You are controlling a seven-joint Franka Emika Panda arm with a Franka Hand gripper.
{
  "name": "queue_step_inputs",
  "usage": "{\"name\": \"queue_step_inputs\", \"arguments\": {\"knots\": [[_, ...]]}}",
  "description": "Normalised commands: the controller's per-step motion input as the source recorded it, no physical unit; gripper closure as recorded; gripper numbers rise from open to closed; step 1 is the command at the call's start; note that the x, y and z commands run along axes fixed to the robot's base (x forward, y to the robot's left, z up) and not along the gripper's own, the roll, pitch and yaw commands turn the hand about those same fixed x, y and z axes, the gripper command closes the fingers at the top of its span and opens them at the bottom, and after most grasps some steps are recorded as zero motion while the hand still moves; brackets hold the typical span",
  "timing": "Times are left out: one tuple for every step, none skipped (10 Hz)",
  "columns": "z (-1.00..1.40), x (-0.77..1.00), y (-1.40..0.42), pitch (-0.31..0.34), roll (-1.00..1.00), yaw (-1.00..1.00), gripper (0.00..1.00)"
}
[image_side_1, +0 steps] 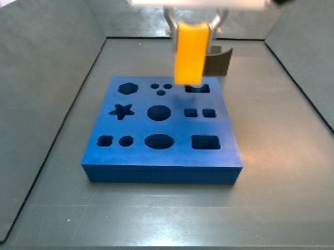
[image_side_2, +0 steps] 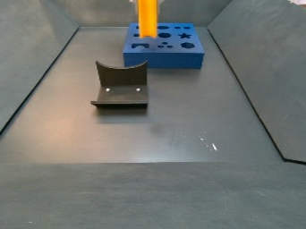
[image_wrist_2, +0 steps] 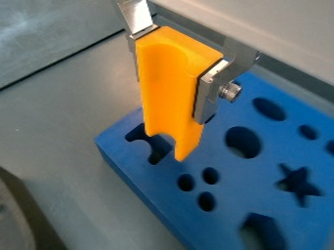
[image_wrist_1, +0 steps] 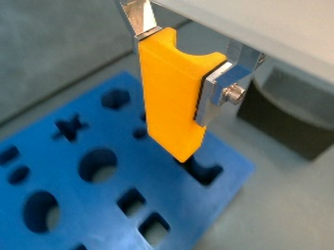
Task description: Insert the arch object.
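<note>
Gripper [image_wrist_1: 183, 63] is clamping the arch object [image_wrist_1: 173, 93] w/ silver fingers [image_wrist_1: 216, 93] on its sides, holding it upright over the blue board [image_side_1: 163, 146]. Its lower tip is sitting at a cutout [image_wrist_2: 154, 146] near the board's edge. Fixture [image_side_2: 120, 86] is standing apart, mid-table.

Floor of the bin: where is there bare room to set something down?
Bare dark floor spreads in front of the dark grey curved-notch block. It is crowded at the far end: the blue board with shaped cutouts sits there, with the pincer holding the orange-yellow plastic arch block above it.
</note>
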Motion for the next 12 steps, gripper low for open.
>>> {"name": "queue_step_inputs", "arguments": {"knots": [[-0.42,0.29,0.0,-0.034,0.11,-0.01,1.0],[-0.29,0.27,0.02,0.0,0.18,-0.02,1.0],[-0.27,0.29,0.02,0.027,0.22,-0.04,1.0],[-0.32,0.32,0.05,0.037,0.21,-0.05,1.0],[-0.37,0.2,0.07,0.0,0.2,-0.05,1.0],[-0.36,0.0,0.09,0.0,0.21,0.0,1.0],[-0.42,0.0,0.06,-0.019,0.14,0.0,1.0],[-0.46,-0.24,0.04,-0.063,0.09,0.0,1.0],[-0.41,-0.27,0.0,-0.069,0.03,0.0,1.0],[-0.38,-0.31,0.0,-0.053,0.01,0.0,1.0],[-0.43,-0.27,0.0,-0.05,0.0,0.0,1.0],[-0.67,0.0,0.0,-0.086,0.0,0.0,1.0]]}}
